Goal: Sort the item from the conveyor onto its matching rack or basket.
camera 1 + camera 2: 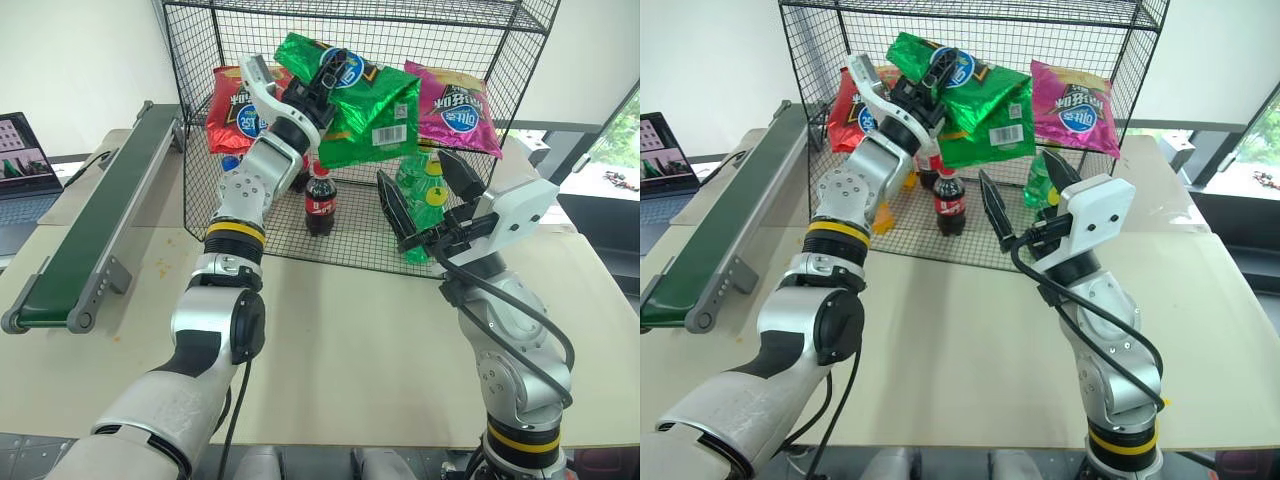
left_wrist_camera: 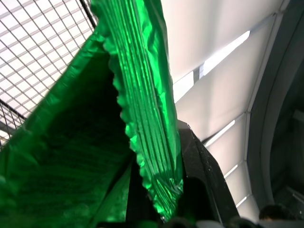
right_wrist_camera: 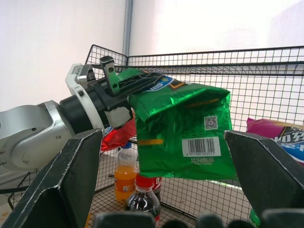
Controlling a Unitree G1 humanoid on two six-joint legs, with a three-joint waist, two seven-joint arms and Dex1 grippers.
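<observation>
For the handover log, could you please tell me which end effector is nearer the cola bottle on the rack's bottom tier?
Right. The right end effector, open, sits level with the dark cola bottle, beside it. The left end effector grips the shiny green crisp bag well above it.

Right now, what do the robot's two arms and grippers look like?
Both arms are silver-grey metal with black joints and a yellow-and-black band each. The left gripper has black fingers on a white bracket; the right gripper has broad black fingers, a white housing and looping black cables.

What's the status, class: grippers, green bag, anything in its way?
Left gripper shut on green crisp bag, raised at the wire rack. Right gripper open, empty. Cola bottle stands below the bag.
</observation>
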